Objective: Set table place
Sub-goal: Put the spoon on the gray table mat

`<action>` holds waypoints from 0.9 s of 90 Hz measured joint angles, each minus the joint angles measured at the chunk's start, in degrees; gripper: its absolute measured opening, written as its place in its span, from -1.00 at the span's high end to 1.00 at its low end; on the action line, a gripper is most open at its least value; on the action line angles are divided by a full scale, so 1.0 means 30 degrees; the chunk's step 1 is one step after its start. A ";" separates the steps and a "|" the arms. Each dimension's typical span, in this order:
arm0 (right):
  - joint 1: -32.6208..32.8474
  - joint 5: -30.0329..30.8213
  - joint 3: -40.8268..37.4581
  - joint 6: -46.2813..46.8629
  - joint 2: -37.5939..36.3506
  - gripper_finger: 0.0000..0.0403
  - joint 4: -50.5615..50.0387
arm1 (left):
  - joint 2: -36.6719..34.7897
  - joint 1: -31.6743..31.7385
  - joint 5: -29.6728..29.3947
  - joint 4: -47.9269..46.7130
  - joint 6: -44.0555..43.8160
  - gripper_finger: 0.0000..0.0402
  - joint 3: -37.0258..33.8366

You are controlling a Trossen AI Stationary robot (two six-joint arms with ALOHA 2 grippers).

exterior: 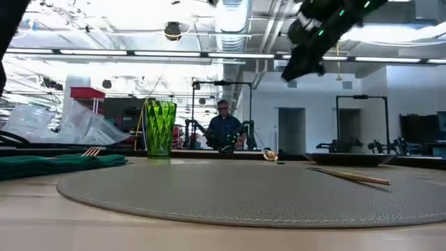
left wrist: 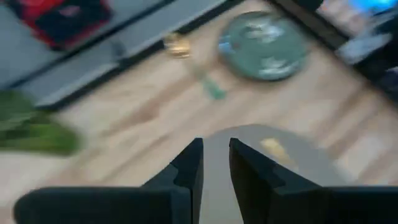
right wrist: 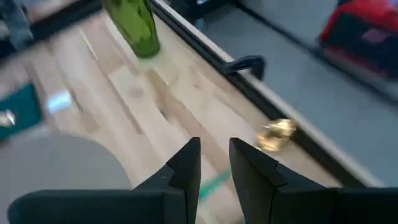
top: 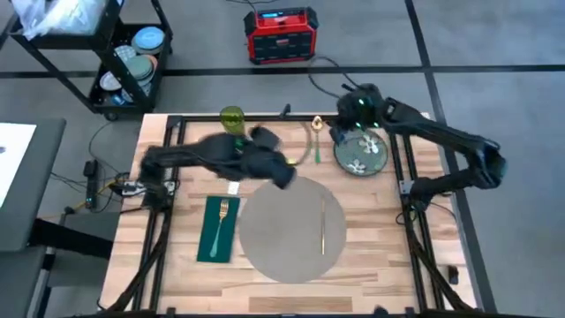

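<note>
The right claw (top: 346, 132), fingers narrowly apart and empty, hovered at the floral plate's (top: 364, 154) upper-left rim, upper right of the place (top: 291, 231).

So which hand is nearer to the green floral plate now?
The right hand: it hovers over the far-left rim of the green floral plate. The left hand is further away, to the plate's left, above the round mat's far edge.
</note>
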 joint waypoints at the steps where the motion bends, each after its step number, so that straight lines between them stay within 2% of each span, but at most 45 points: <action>1: -0.0114 -0.0081 0.0005 0.0220 0.0262 0.63 0.0179 | -0.0300 0.0019 -0.0054 0.0152 0.0197 0.71 -0.0183; 15: -0.0500 -0.0842 -0.0001 0.3136 0.3861 0.63 0.0724 | -0.4177 0.0973 0.0463 0.1134 0.2476 0.71 -0.3391; 26: 0.0152 -0.1106 0.0396 0.5163 0.5858 0.63 0.2239 | -0.7671 0.2825 0.3572 0.3070 0.2760 0.71 -0.7614; 36: 0.0803 -0.0487 0.2032 0.5972 0.7656 0.63 0.1865 | -1.1436 0.4740 0.6006 0.7621 0.4059 0.71 -1.2202; 41: 0.1084 0.0403 0.3380 0.5760 0.8563 0.63 0.0286 | -1.3076 0.5863 0.7627 0.9835 0.4405 0.71 -1.4459; 48: 0.1146 0.0852 0.5771 0.4386 0.9955 0.63 -0.3965 | -1.5122 0.7415 0.9590 1.2237 0.4542 0.71 -1.7389; 55: 0.1093 0.1839 0.8476 0.1691 1.1362 0.63 -0.9081 | -1.6720 0.8504 1.0790 1.3892 0.3884 0.71 -1.9782; 62: 0.1080 0.3686 1.1217 -0.0819 1.2389 0.63 -1.2390 | -1.7914 0.9332 1.1598 1.5242 0.3180 0.71 -2.1516; 71: 0.0779 0.3996 1.3360 -0.1717 1.3138 0.63 -1.3641 | -1.8742 0.9943 1.2046 1.6705 0.2540 0.71 -2.3133; 81: 0.0337 0.3217 1.4158 -0.0142 1.3832 0.63 -1.2679 | -1.8991 0.9997 1.2587 1.7860 0.2295 0.71 -2.3932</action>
